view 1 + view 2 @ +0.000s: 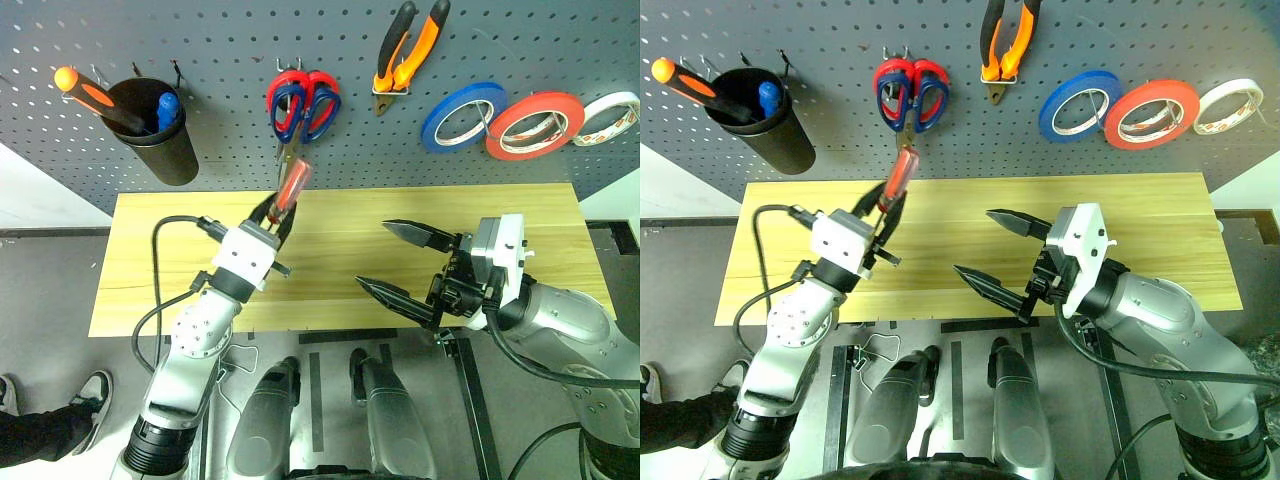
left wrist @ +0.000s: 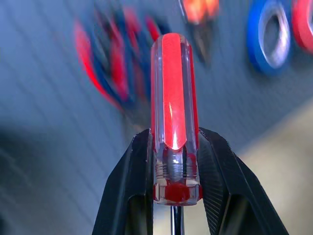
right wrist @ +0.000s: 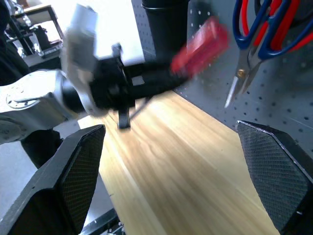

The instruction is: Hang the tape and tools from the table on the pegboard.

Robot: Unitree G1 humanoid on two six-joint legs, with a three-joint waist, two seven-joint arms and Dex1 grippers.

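Red-handled screwdriver [image 1: 294, 182] clamped in the left gripper [image 1: 274, 212], jaws tight on the handle near the shaft, handle end up toward the pegboard [image 1: 230, 130], just above the worktop's [image 1: 340, 240] far edge. Already hung on the board: pliers [image 1: 408, 48], scissors [image 1: 302, 103], red tape [image 1: 535, 124] between blue tape [image 1: 463, 115] and white tape [image 1: 608, 117]. Black cup [image 1: 160, 130] hangs at the board's left. Right gripper [image 1: 402, 262] high over the worktop's middle, jaws wide, holding nothing.

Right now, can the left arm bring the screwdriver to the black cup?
Probably yes. The left gripper holds the screwdriver just below the pegboard, and nothing stands between it and the cup.
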